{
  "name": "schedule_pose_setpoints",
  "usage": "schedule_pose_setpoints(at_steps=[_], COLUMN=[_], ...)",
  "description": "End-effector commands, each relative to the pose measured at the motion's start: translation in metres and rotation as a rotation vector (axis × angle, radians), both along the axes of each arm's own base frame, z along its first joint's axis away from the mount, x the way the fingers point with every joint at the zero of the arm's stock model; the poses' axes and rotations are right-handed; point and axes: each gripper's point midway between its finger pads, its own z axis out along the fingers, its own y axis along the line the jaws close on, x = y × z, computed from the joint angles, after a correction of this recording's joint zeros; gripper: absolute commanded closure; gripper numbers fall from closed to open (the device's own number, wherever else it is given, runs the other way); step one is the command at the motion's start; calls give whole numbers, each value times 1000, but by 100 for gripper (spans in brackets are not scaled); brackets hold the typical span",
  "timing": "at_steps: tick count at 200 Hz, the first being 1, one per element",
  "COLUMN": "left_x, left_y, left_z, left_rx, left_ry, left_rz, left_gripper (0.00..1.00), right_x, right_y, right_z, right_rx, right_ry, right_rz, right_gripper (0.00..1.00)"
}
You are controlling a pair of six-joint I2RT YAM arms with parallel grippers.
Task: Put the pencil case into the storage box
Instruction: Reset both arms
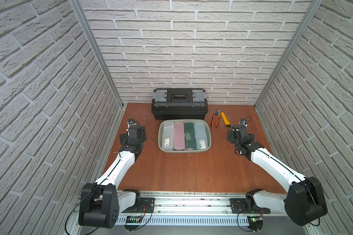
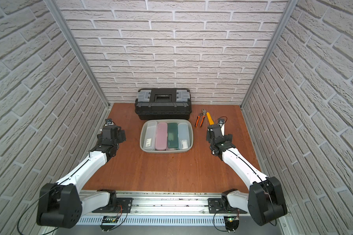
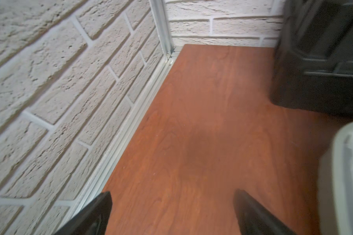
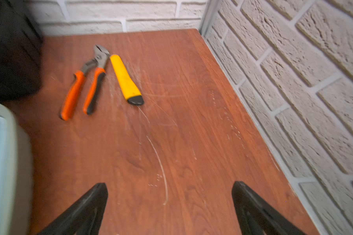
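Four pencil cases [image 1: 179,136] side by side inside storage box [image 1: 184,151]; left gripper [image 3: 172,193] spread wide, empty, above table [image 1: 181,173]; right gripper [image 4: 169,183] same.

Front half of the table [image 1: 181,173] was bare: free passage. Toolbox [image 1: 179,107] blocked the back, just behind the storage box [image 1: 184,151]. Four pencil cases [image 1: 179,136] filled the box side to side. Pliers [image 1: 215,120] and yellow-handled tool [image 1: 225,120] cluttered the back-right lane; the left lane was open.
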Motion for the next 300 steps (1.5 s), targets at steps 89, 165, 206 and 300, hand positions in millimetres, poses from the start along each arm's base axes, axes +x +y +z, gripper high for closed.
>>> schedule_pose_setpoints(at_steps=[89,165,206,300], left_x=[16,37,37,37], left_y=[23,-3,-12,-13], left_z=[-32,-66,-74,-74], left_rx=[36,3,-8,-11], left_ry=[-182,-146,-159,-154], left_rz=[-61,-235,-301,-304], left_gripper=[2,2,2,2], right_x=[42,40,42,47], right_y=[-18,-8,7,3], right_z=[-22,-36,-48,-50], right_rx=[-84,-47,-34,13], right_ry=[-263,-308,-305,-284], right_rz=[101,194,292,299], right_gripper=[1,1,1,1])
